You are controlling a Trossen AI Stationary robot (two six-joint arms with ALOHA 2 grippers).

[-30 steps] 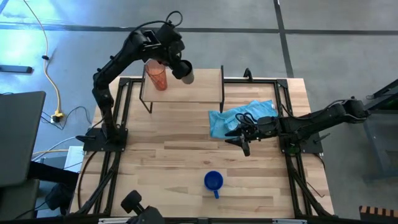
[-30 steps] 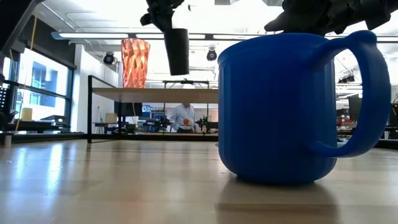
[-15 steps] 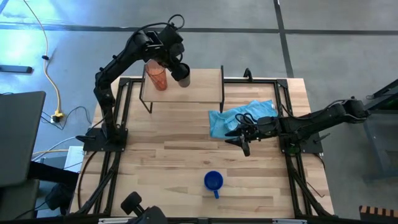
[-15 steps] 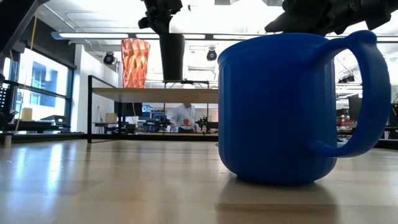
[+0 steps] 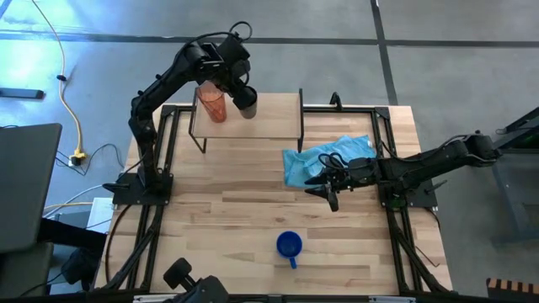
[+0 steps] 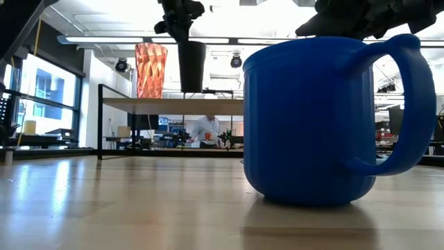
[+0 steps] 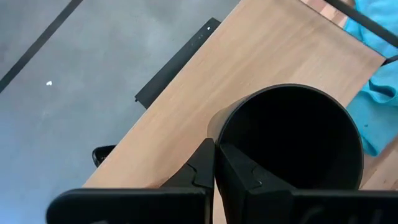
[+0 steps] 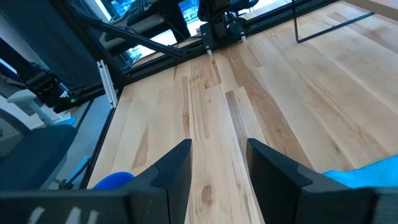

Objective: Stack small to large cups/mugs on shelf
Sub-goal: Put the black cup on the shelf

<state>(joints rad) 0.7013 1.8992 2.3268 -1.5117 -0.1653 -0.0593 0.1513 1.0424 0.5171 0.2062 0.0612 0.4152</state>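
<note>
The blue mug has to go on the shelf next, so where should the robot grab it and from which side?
Probably the rim, from above. The blue mug stands upright and alone on the tabletop, mouth open upward, so one finger can go inside the wall. Pick the rim away from the handle, which juts toward the table's front edge. The open right gripper is nearest.

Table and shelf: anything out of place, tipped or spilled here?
Nothing is tipped or spilled. A crumpled light-blue cloth lies bunched on the wooden tabletop beside the right tool; the blue handled mug stands alone, far from the small wooden shelf.
</note>
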